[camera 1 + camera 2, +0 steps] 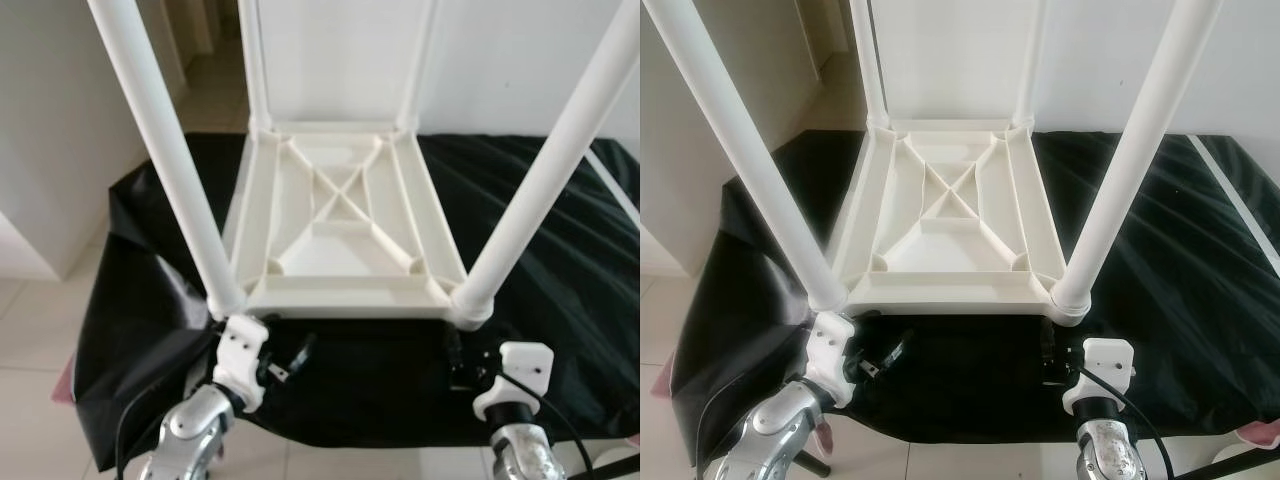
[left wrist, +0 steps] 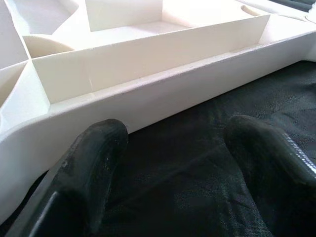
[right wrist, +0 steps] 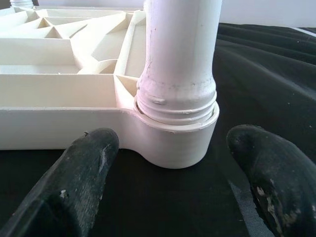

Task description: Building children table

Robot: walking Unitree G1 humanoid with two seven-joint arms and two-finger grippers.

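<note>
With all four legs already standing in their corner sockets, I read the children's table [image 1: 345,215] as nearly built: it lies upside down on a black cloth [image 1: 560,250], ribbed underside up, near edge just ahead of both my grippers. Near left leg [image 1: 160,140] and near right leg [image 1: 545,180] rise toward the camera; the two far legs [image 1: 252,60] stand at the back corners against the white wall.

Left gripper [image 2: 173,163] hovers low over the cloth, fingers apart, holding nothing, aimed at the near side rail [image 2: 163,94], with the rail close in front of the fingertips. Right gripper [image 3: 173,182] is also spread and empty, and its fingers [image 3: 84,163] frame the near right corner socket [image 3: 177,133]. Not touching it as far as I can tell.

Step in hand looks like backing both grippers away from the table. In the right wrist view a few ridges of the leg's collar sit above the socket rim, so it may not be fully home, though I can't be sure. If it did need seating, I'd close on the leg just above the socket, squarely, and push or twist straight along the leg's axis; a sideways load could tilt the frame or slide it on the cloth. The left gripper could steady the rail while I do it.

Containers: none really. The underside's ribbed compartments [image 1: 940,255] are open and have nothing in them
</note>
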